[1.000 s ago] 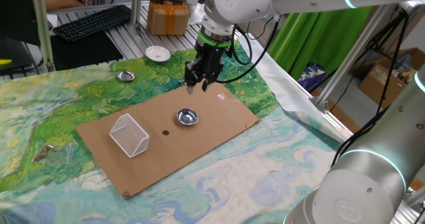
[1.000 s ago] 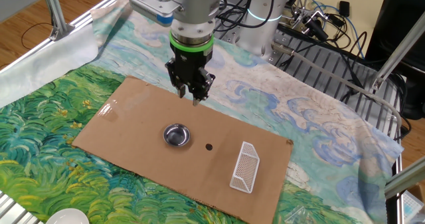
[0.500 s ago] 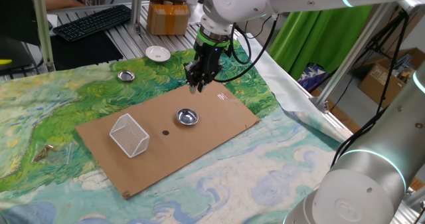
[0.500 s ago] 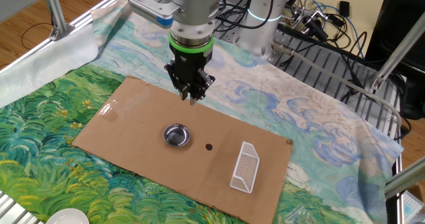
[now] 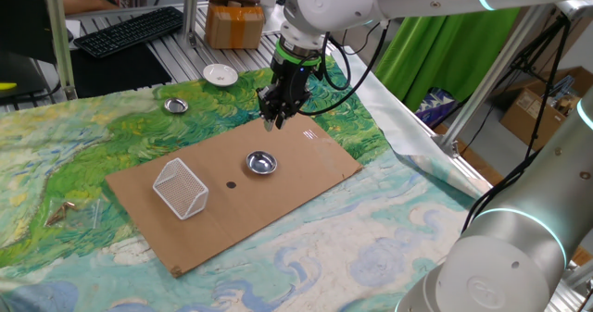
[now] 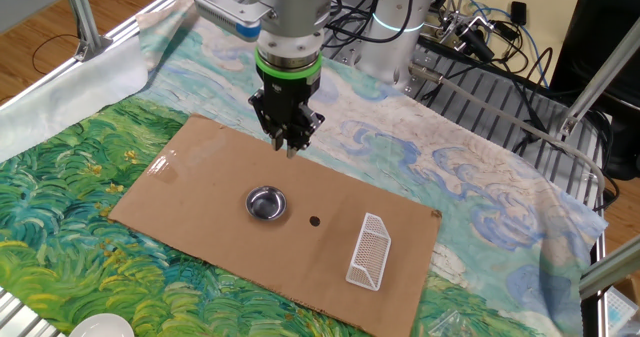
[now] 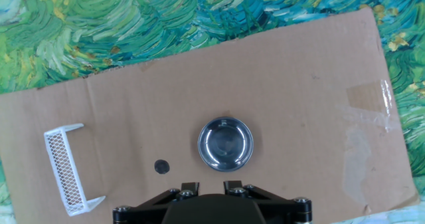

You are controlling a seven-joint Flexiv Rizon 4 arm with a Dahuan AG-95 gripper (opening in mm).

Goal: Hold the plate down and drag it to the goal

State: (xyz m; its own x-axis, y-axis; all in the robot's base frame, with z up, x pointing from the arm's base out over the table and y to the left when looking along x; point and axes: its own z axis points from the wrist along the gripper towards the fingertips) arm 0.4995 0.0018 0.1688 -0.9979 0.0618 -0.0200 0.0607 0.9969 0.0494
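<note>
Painted cloth covers the table; brown cardboard sheet lies on it.

Arm reaches in from above, gripper hanging over the cardboard's far edge, fingers drawn together, nothing held.

The goal, a white mesh basket, sits near the cardboard's opposite end.

The plate sits mid-cardboard, free, between gripper and goal. In the hand view the plate lies just ahead of the fingertips, nearly centred; basket far off to the side.

Black dot lies between plate and goal.

Judgement: descend onto the plate, then drag past the dot.
</note>
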